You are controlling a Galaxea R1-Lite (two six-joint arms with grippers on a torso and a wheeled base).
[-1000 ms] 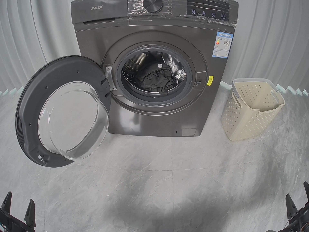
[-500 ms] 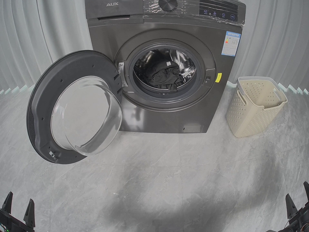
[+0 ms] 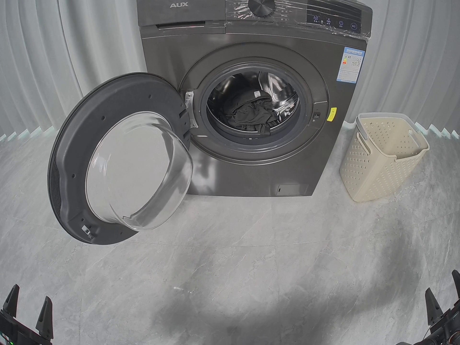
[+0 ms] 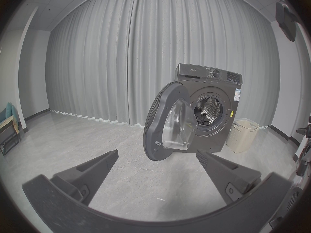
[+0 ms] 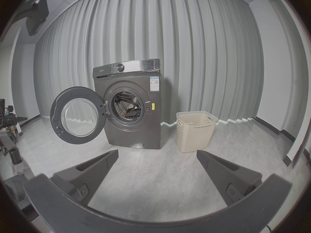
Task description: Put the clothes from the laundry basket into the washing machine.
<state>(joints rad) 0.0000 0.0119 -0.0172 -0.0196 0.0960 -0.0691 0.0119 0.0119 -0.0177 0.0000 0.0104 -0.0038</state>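
A grey washing machine (image 3: 249, 44) stands ahead with its round door (image 3: 120, 159) swung wide to the left. Dark clothes (image 3: 247, 111) lie inside the drum, also seen as dark clothes (image 5: 132, 112) in the right wrist view. A cream laundry basket (image 3: 383, 156) sits on the floor right of the machine; its visible inside holds nothing. My left gripper (image 3: 28, 307) is low at the near left, open and holding nothing. My right gripper (image 3: 443, 298) is low at the near right, open, fingers (image 5: 226, 172) spread wide.
Grey curtains (image 3: 48, 49) hang behind the machine. A broad stretch of marble floor (image 3: 239, 264) lies between me and the machine. The open door juts out over the floor on the left. A small bench (image 4: 8, 133) stands far off by a wall.
The whole head view has shifted: machine and basket now sit further right and slightly smaller, so the camera moved. Both grippers keep their places and stay open.
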